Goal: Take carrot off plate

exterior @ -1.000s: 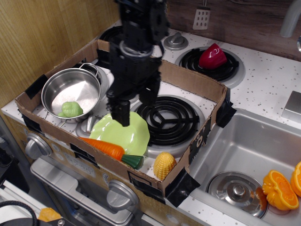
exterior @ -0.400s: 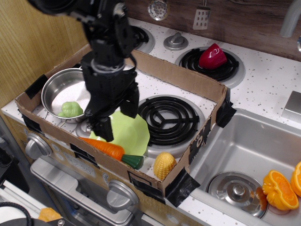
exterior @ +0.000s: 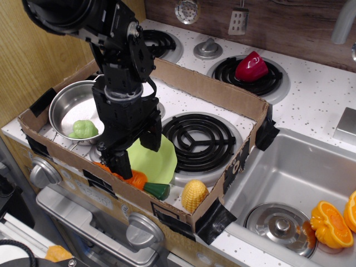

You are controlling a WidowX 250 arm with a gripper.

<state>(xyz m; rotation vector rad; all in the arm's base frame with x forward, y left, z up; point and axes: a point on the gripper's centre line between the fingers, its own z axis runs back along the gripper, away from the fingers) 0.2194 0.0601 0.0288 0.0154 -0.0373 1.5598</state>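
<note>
The light green plate (exterior: 157,160) lies inside the cardboard tray on the stove. The orange carrot (exterior: 135,178) with its dark green top (exterior: 158,191) lies across the plate's near rim, against the tray's front wall. My black gripper (exterior: 136,151) hangs straight over the carrot's left part and hides much of it. Its jaws are apart, one finger (exterior: 120,162) down at the carrot's left half, the other (exterior: 151,138) over the plate. Nothing is gripped.
A steel pot (exterior: 78,108) with a green toy (exterior: 84,129) stands left of the plate. A yellow corn cob (exterior: 194,194) sits at the tray's front. The cardboard walls (exterior: 247,146) surround the burner (exterior: 197,136). A red pepper (exterior: 251,67) sits at the back; a sink (exterior: 289,183) is at right.
My gripper has moved left and toward the front, and has come lower, from above the plate's back edge to over the carrot. Carrot and plate have not moved.
</note>
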